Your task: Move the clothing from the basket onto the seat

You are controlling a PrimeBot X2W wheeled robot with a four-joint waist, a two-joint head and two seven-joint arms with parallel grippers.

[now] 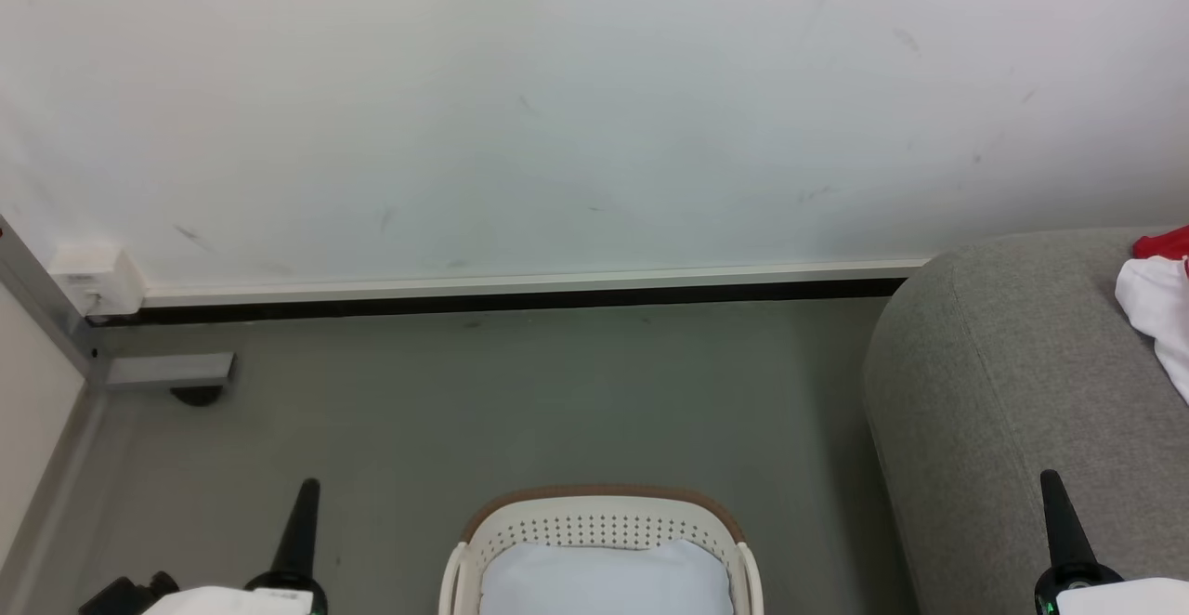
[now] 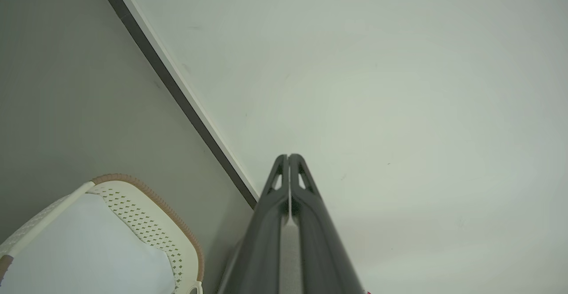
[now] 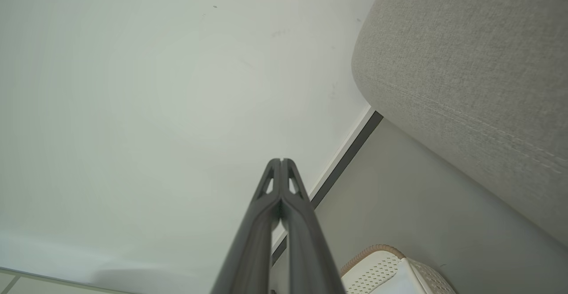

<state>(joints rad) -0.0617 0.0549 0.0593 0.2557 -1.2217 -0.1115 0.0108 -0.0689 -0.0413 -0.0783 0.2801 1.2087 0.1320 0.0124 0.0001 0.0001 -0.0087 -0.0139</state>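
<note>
Left claw (image 1: 308,487) and right claw (image 1: 1051,477) show dark tapered fingers (image 2: 266,240) (slotted tips).

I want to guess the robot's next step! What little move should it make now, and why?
Probably open the right gripper and dip it toward the basket. Both it and the left gripper are shut and empty, a pale item lies in the basket, and the seat, with red clothing on it, is on that side.
</note>
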